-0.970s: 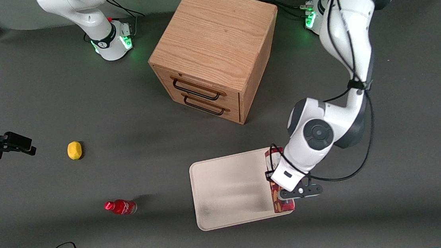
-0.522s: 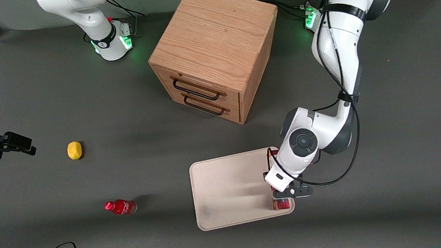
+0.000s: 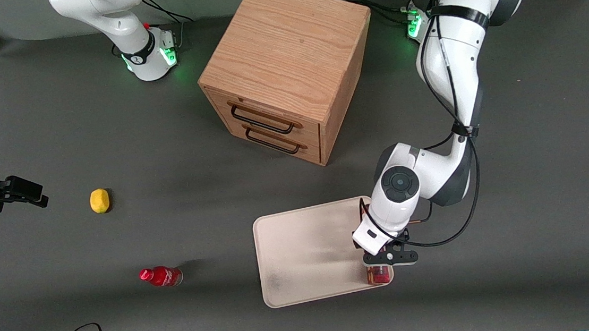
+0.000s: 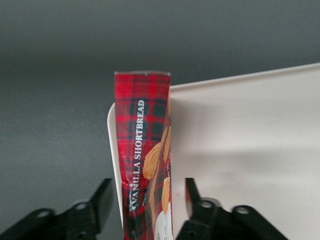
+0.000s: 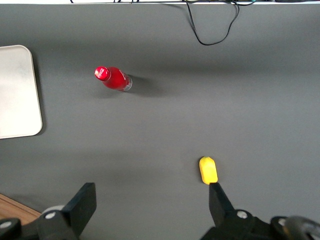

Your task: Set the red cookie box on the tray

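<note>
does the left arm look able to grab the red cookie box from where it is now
Probably yes. The gripper is open, with one of its fingers on each side of the red cookie box, which stands on edge along the rim of the tray. Nothing blocks it.

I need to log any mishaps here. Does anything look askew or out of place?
Only the red cookie box: it stands on a narrow side along the tray edge nearest the working arm, between the open gripper fingers, not lying flat.
</note>
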